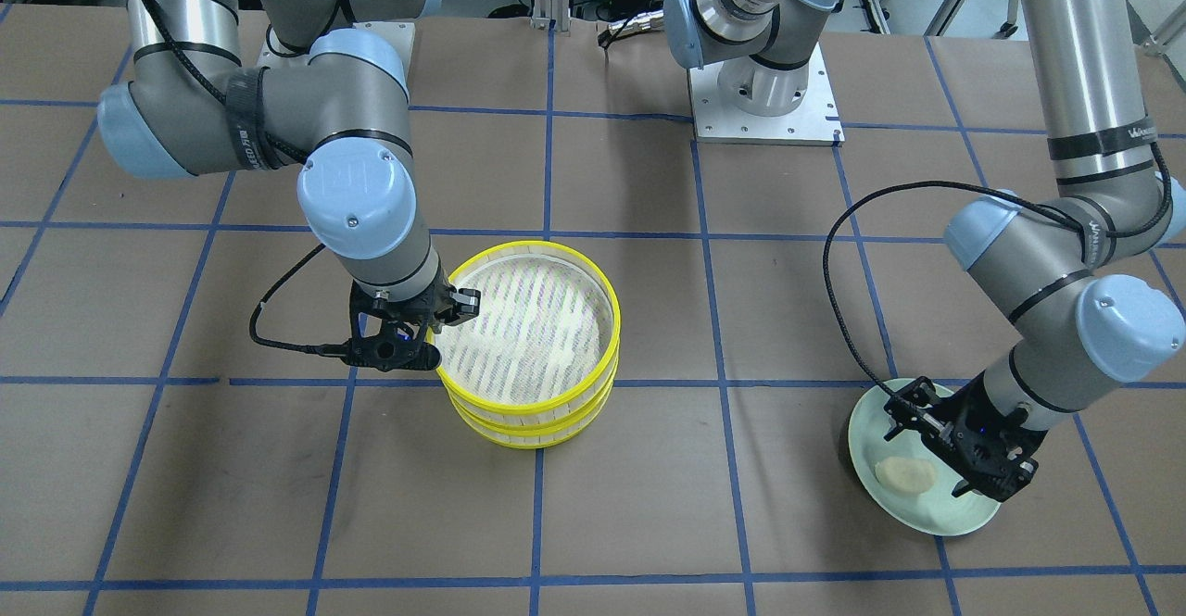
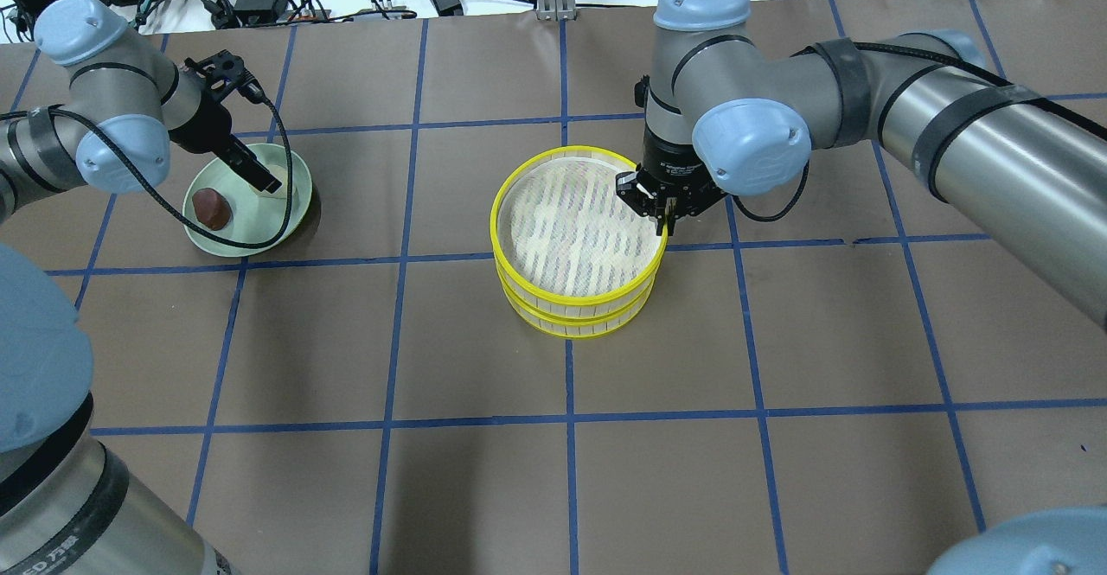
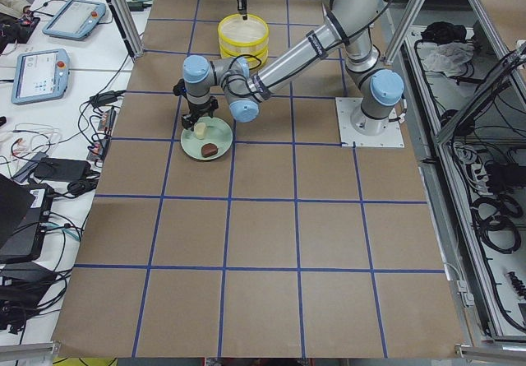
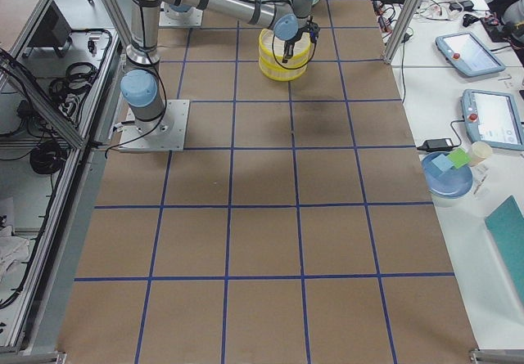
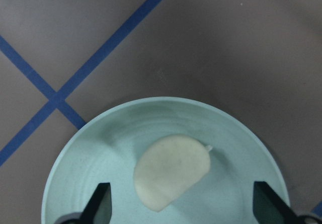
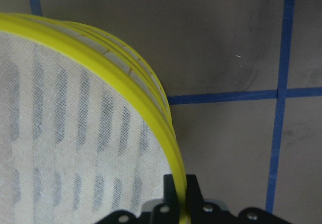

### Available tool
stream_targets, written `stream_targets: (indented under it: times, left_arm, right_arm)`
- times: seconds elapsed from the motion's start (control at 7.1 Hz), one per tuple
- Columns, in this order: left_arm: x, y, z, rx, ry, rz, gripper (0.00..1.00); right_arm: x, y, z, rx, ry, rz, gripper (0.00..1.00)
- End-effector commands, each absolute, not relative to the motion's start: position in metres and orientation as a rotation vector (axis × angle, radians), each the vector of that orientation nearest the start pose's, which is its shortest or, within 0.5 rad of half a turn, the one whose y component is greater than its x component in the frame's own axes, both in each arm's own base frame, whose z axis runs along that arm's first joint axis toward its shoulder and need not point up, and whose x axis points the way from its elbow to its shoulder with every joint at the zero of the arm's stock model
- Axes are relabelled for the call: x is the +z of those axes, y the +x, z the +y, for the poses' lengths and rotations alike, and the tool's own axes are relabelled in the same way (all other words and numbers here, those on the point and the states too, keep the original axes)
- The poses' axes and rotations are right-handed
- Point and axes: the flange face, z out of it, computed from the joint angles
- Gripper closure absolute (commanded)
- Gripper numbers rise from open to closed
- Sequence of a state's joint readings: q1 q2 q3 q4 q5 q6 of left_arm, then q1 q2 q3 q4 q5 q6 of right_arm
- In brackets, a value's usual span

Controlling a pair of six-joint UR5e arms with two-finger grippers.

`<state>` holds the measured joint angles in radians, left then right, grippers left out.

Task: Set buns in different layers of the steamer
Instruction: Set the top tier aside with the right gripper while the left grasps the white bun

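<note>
Two yellow-rimmed steamer layers stand stacked at mid-table, the top layer [image 2: 529,285] on the lower layer [image 2: 571,324]. My right gripper [image 2: 662,212] is shut on the top layer's rim [image 6: 166,133], one finger inside and one outside. The top layer's mesh floor is bare. The cream-white bun [image 5: 171,171] and the reddish-brown bun [image 2: 211,208] lie on a pale green plate [image 2: 251,227]. My left gripper [image 5: 183,206] is open, well above the plate, with its fingers still higher than the cream bun. In the front-facing view the brown bun is hidden behind my left gripper [image 1: 964,468].
The brown table has a blue tape grid. The arm bases stand at the robot's side of the table [image 1: 764,97]. A black cable [image 2: 259,125] loops from my left wrist over the plate's near side.
</note>
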<state>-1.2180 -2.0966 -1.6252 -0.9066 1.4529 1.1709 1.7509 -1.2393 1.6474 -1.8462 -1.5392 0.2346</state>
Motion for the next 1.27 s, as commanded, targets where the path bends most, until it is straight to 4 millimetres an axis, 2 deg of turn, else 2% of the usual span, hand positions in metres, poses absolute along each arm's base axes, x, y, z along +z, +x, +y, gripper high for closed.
stream_targets:
  times: [0.0, 0.14, 0.28, 0.42, 0.56, 0.7, 0.85, 0.99, 1.13]
  left_arm:
    - [0.207, 0.103, -0.662, -0.203, 1.327, 2.882, 0.0]
    - [0.201, 0.103, -0.663, -0.198, 1.332, 2.889, 0.0]
    - [0.198, 0.102, -0.663, -0.199, 1.335, 2.897, 0.0]
    - [0.198, 0.103, -0.663, -0.202, 1.333, 2.898, 0.05]
    - [0.199, 0.103, -0.664, -0.206, 1.336, 2.893, 0.22]
    - [0.202, 0.104, -0.666, -0.212, 1.339, 2.886, 0.42]
    - [0.206, 0.105, -0.669, -0.224, 1.35, 2.873, 0.76]
    - [0.207, 0.105, -0.669, -0.22, 1.382, 2.85, 1.0]
    - [0.212, 0.106, -0.669, -0.223, 1.391, 2.834, 1.0]
  right_arm:
    - [0.351, 0.22, -0.535, 0.171, 0.122, 3.127, 1.0]
    - [0.39, 0.201, -0.522, 0.144, 0.147, 3.157, 1.0]
    - [0.417, 0.179, -0.512, 0.149, 0.154, 3.171, 1.0]
    - [0.444, 0.156, -0.501, 0.159, 0.124, 3.192, 1.0]
    - [0.472, 0.138, -0.486, 0.162, 0.118, 3.189, 1.0]
    - [0.496, 0.13, -0.473, 0.141, 0.128, 3.19, 1.0]
    - [0.52, 0.123, -0.467, 0.098, 0.093, 3.218, 1.0]
    - [0.524, 0.118, -0.465, 0.141, 0.043, 3.24, 1.0]
    - [0.523, 0.118, -0.464, 0.153, 0.044, 3.238, 1.0]
